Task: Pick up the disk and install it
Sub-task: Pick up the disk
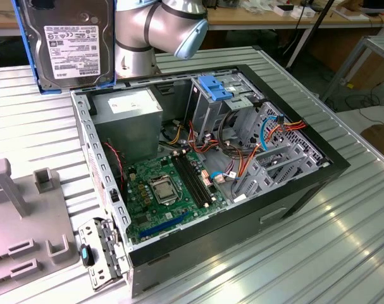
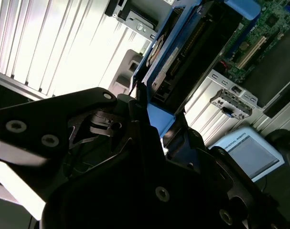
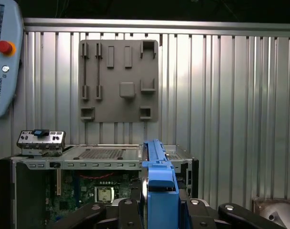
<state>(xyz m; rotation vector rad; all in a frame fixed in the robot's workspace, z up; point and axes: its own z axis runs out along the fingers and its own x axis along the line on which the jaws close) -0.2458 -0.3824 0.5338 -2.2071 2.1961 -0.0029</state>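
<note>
End effector (image 3: 160, 212) clenched on flat dark grey disk in bright blue plastic carrier (image 1: 71, 41), exterior view upper left; likely stiff, heavyish, shock-sensitive, best held by rails.

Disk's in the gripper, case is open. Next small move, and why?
Probably carry the disk sideways toward the drive bay. The gripper is clamped on it and holds it in the air outside the case, at the exterior view's left, while the bay with the pale blue bracket sits further to that view's right.
</note>
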